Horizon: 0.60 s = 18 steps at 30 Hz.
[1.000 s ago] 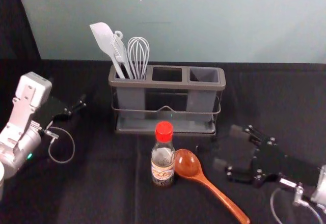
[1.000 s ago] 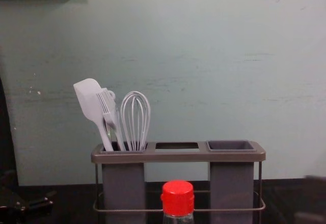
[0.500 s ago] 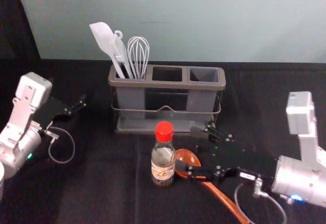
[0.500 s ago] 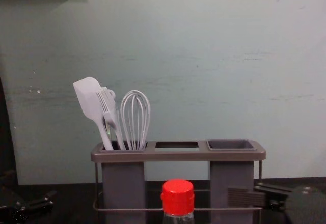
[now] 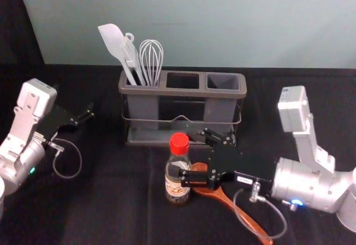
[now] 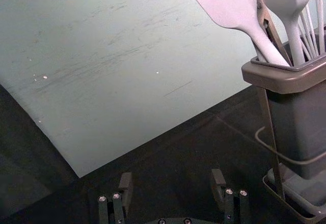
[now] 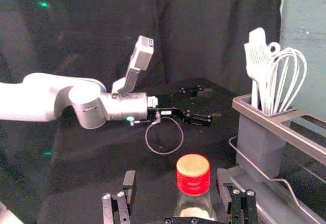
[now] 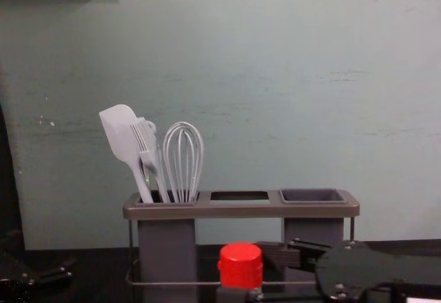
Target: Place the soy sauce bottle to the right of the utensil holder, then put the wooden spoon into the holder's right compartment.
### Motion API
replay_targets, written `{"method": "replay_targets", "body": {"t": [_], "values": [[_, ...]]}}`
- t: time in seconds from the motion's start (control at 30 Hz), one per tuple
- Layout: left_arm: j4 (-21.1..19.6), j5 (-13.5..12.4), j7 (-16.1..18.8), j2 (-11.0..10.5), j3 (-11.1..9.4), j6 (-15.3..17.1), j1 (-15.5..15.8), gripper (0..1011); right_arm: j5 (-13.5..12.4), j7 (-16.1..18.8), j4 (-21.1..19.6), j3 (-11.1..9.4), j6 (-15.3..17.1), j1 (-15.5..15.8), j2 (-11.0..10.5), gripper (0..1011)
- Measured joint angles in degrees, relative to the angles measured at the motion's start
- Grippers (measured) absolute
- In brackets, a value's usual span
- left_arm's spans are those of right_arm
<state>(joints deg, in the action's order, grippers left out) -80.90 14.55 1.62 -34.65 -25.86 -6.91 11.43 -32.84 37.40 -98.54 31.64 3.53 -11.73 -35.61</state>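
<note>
Find the soy sauce bottle (image 5: 176,191) upright before the utensil holder (image 5: 167,92), beside the wooden spoon (image 5: 223,199). Note right gripper (image 7: 177,178) wide open around bottle, apparently ungrasped; left gripper (image 6: 171,178) parked open, off left. Expect slick, probably breakable glass; clasp mid-body, gently. Can't confirm contact; can't see bottle's base in chest view.

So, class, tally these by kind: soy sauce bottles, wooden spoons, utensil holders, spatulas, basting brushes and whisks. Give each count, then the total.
Soy sauce bottle: 1
Wooden spoon: 1
Utensil holder: 1
Spatula: 1
Basting brush: 1
Whisk: 1
Total: 6
</note>
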Motion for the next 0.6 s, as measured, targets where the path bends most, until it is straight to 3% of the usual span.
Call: {"method": "replay_targets", "body": {"t": [0.33,0.6], "values": [[0.0,0.0,0.0,0.0,0.0,0.0,0.0,1005,0.9,-1.6,2.2,1.4,0.7,-2.1,1.9,1004],[0.0,0.0,0.0,0.0,0.0,0.0,0.0,1005,0.8,-1.6,2.1,1.4,0.7,-2.0,1.8,997]]}}
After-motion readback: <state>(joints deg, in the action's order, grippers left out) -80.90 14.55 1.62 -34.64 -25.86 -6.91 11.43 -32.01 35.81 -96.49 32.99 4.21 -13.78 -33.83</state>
